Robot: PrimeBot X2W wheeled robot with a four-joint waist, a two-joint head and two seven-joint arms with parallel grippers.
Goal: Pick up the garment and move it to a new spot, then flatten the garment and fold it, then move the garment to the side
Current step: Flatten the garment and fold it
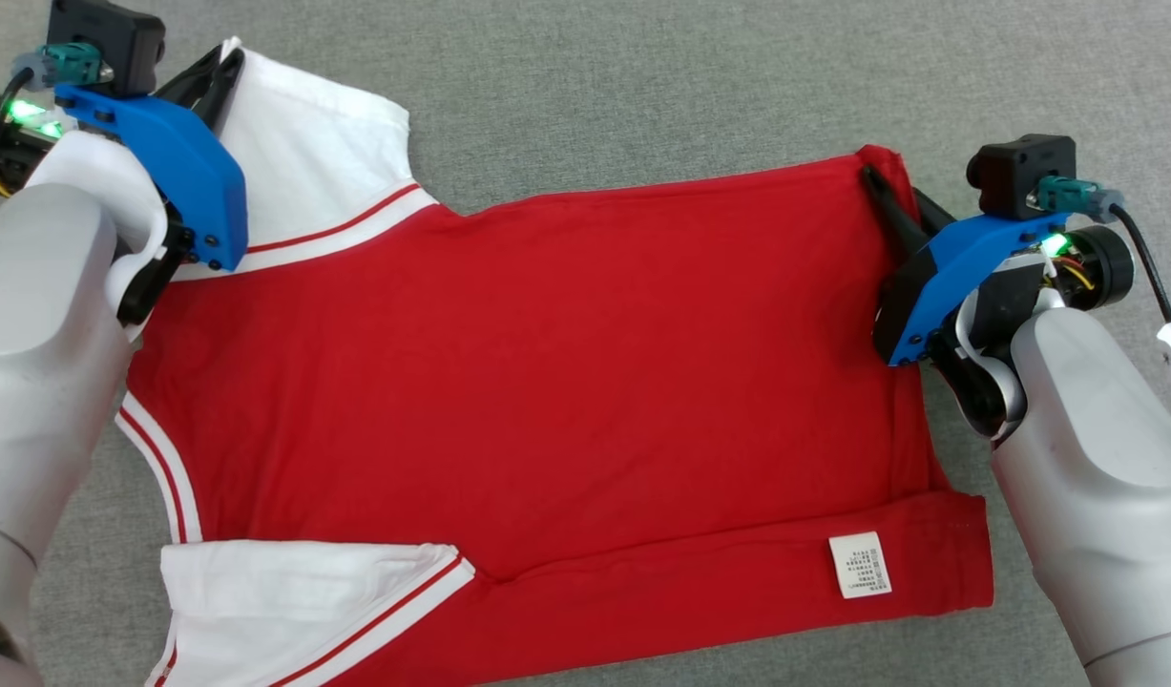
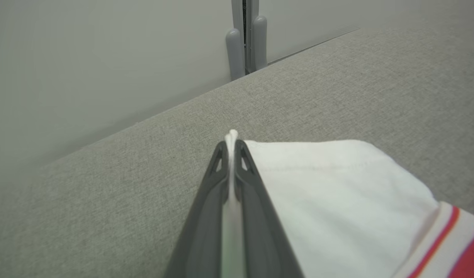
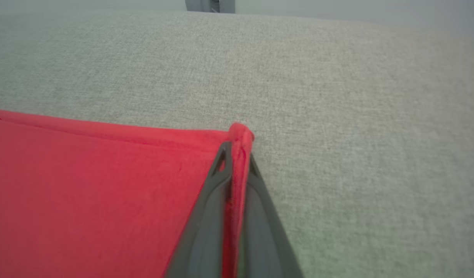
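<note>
The garment is a red shirt with white sleeves and red-striped trim, spread sideways on grey fabric, its near edge folded up to show a white label. My left gripper is shut on the far white sleeve's edge; in the left wrist view my left gripper pinches white cloth of the garment between its fingers. At the far right hem corner my right gripper is shut on red cloth. The right wrist view shows my right gripper clamping the red hem of the garment.
The grey fabric surface stretches beyond the shirt on the far side and to the right. A pale wall with a grey upright post stands past the surface's far edge. A black cable runs from my right wrist.
</note>
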